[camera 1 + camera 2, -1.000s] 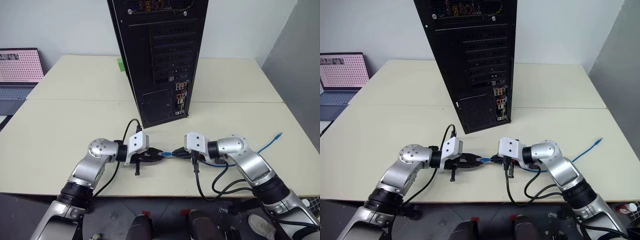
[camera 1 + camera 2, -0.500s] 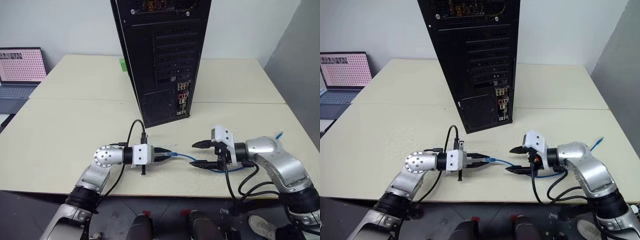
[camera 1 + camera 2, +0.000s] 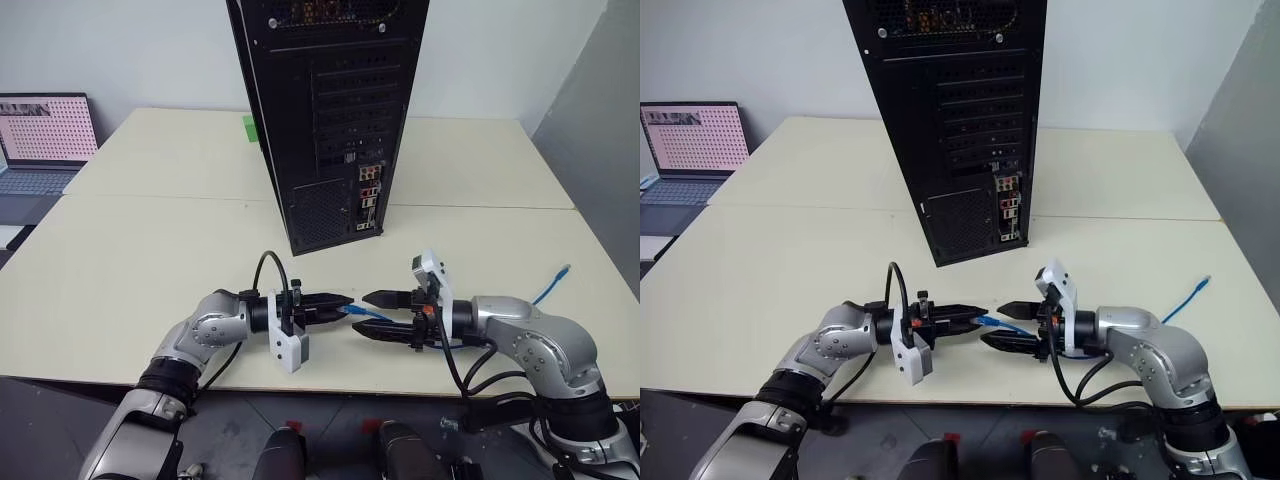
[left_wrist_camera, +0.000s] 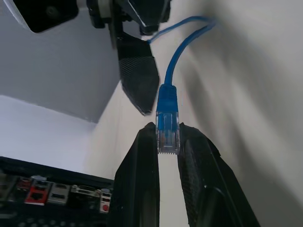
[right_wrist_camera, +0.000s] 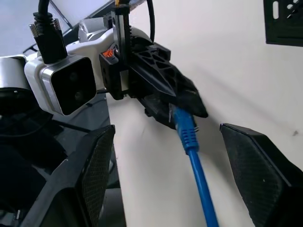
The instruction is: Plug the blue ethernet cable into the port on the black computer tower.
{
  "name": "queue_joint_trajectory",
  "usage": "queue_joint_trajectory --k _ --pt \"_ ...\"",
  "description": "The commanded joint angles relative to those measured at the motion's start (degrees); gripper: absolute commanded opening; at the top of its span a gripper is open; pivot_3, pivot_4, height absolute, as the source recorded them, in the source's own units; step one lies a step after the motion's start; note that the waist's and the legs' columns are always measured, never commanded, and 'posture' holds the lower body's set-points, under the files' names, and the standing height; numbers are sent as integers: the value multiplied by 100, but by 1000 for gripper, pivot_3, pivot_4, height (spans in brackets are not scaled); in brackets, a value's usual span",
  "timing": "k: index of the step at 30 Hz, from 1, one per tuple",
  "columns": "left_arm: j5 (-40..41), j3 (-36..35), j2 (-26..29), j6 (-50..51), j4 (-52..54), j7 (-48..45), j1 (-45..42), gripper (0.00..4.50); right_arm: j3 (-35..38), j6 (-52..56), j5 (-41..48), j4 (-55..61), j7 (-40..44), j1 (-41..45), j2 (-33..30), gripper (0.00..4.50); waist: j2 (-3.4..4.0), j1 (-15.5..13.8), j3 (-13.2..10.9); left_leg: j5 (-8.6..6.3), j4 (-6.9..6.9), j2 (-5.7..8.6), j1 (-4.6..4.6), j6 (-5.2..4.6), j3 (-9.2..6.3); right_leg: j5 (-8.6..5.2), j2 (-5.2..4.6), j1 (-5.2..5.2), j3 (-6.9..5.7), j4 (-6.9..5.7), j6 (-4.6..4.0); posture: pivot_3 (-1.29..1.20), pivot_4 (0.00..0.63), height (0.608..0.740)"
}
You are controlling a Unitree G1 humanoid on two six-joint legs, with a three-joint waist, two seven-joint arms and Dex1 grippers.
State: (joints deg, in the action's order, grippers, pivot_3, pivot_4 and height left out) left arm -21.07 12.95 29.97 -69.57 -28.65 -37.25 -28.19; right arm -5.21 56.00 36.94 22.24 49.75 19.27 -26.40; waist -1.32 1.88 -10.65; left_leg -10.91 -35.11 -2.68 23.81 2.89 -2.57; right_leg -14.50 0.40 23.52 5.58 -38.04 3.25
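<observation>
On a cream tabletop stand one tower and one laptop; one cable is gripped by the left gripper, while the right gripper is held with jaws apart.

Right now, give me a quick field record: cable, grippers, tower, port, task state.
cable: blue ethernet cable runs from the left gripper across the table to the right; far plug near the right edge
left gripper: shut on the plug
right gripper: open, fingers astride the cable, not gripping
tower: black computer tower upright, rear face toward the robot
port: in the connector strip low on the rear face, nothing plugged in
task state: plug held, well short of the tower
other: laptop at far left
</observation>
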Motion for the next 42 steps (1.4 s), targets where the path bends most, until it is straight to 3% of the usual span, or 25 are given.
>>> queue_joint_trajectory --k 1,5,17,22,24,30,34,38,42 --pt "-218 -28 79 -146 -29 417 -123 284 -17 34 190 84 -41 130 6 3754 0 2 0 0 0 0 0 0 0 0 0 0 0 0 0 0 150 740" --pt "-339 53 78 -100 -34 653 -191 284 -38 -9 182 12 -79 173 10 3000 0 1 0 0 0 0 0 0 0 0 0 0 -1 0 1 0 150 740" --pt "-345 291 141 -22 128 1013 -90 283 -109 -78 162 -147 -118 288 0 81 0 2 0 0 0 0 0 0 0 0 0 0 -1 -1 1 0 150 740" --pt "-6 399 179 146 197 964 -8 283 -80 -38 186 -185 -147 338 -10 0 0 2 0 0 1 0 0 0 0 0 0 0 -1 -2 1 0 150 740" --pt "273 476 200 389 242 816 78 983 -43 -8 221 -127 -167 332 -30 0 0 4 0 0 0 0 0 0 0 0 0 0 -1 -1 1 0 150 740" --pt "1718 606 336 1985 896 -97 620 2099 377 -88 290 165 -491 285 -73 0 0 23 0 0 1 -1 0 0 -1 0 0 1 -2 -3 0 0 150 740" --pt "2569 213 158 3844 2071 1 1107 2902 613 -328 122 352 -875 369 -83 0 0 43 0 0 1 -1 2 0 -1 0 -1 1 -1 -2 0 0 150 740" --pt "2723 -141 -288 6288 3127 770 1277 3690 500 -586 -344 380 -1873 719 441 0 0 76 0 0 0 -1 -1 0 -5 0 1 0 -3 -6 1 0 150 740" --pt "2733 -355 -810 7928 3811 1427 1183 3690 255 -757 -1046 128 -3103 1064 1216 0 0 136 0 0 1 -1 -1 0 -10 0 4 0 -5 -4 1 0 150 740"
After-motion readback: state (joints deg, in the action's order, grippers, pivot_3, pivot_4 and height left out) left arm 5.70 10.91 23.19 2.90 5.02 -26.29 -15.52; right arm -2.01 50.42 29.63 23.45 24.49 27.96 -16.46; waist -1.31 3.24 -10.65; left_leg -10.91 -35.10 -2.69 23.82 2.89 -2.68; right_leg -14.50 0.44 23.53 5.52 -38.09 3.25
